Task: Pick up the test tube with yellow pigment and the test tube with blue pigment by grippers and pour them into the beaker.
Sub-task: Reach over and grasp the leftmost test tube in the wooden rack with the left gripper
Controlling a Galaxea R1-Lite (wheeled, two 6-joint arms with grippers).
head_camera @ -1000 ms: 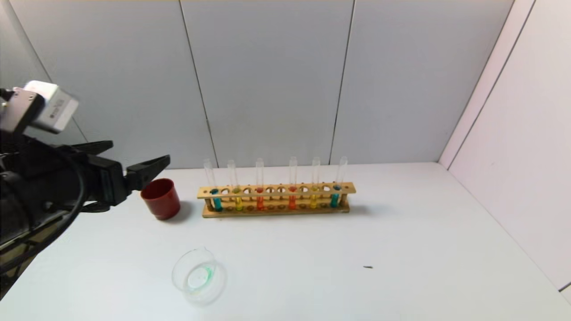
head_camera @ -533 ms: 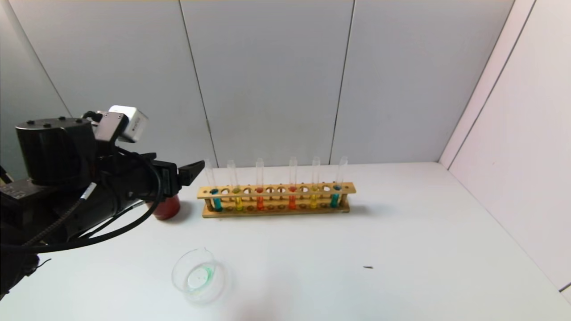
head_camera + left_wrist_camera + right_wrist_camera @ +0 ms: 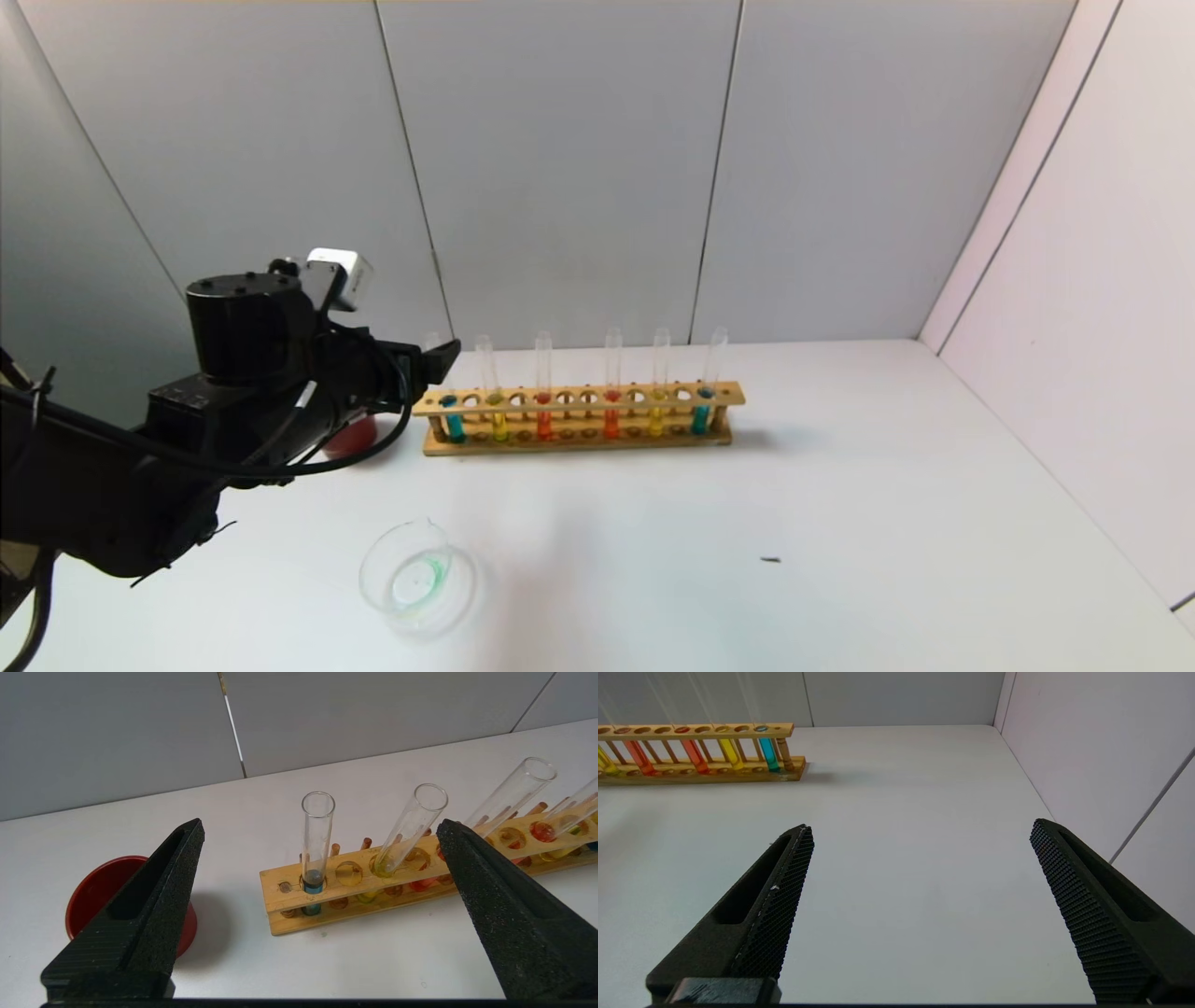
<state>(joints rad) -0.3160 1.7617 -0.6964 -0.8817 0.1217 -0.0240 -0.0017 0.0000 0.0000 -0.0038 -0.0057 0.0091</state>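
Wide open on the left claw (image 3: 425, 366), nothing gripped. Hovering above the surface (image 3: 840, 523) at the near end of the wooden rack (image 3: 579, 439), about level with the upper glass of the tubes.

Dead ahead of the claw, framed between its two spread fingers in the wrist view: the test tube with blue pigment (image 3: 316, 849), seated in the rack's end hole, upright, long axis vertical and so square across the line of closing. Next along the rack, off toward one finger and not centred: the test tube with yellow pigment (image 3: 407, 828), likewise standing in its hole. Touching neither; a gap ahead of the fingertips to the blue one.

Below and beside the other finger, the red cup (image 3: 88, 896). Below and back toward the robot, the beaker (image 3: 417, 579), well apart from the rack, with a greenish trace at the bottom.

Wide open too on the right claw (image 3: 922, 830), empty, low over bare surface, well apart from the rack's far end. Nearer by far: the left.

Probably called for next: straight forward until the blue tube's bare upper glass sits between the pads, then a gentle close and a lift along the tube's axis.
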